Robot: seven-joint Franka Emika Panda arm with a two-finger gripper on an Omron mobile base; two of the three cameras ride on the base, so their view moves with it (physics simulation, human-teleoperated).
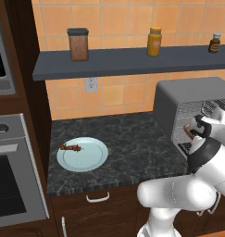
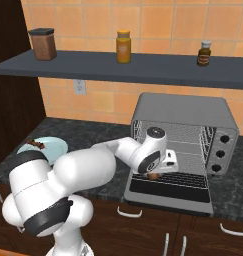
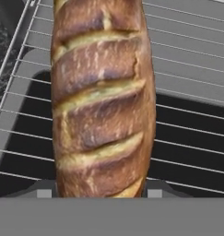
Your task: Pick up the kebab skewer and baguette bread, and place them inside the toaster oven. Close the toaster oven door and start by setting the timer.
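On the counter (image 1: 132,152) you find the plate (image 1: 82,154) at the left, with the kebab skewer (image 1: 71,148) lying on its far-left part. The toaster oven (image 2: 185,145) stands at the right, its door (image 2: 169,190) folded down toward you. At the oven mouth, the gripper (image 2: 154,172) sits just above the door, and the baguette bread (image 3: 102,99) lies between its fingers, over the wire rack (image 3: 187,83). On the shelf (image 1: 128,60) above the counter stand, left to right, a canister (image 1: 78,44), a jar (image 1: 154,41) and a small bottle (image 1: 215,43). Left of the plate, you see the wall oven (image 1: 12,176). An outlet (image 1: 90,84) sits on the far wall below the shelf.
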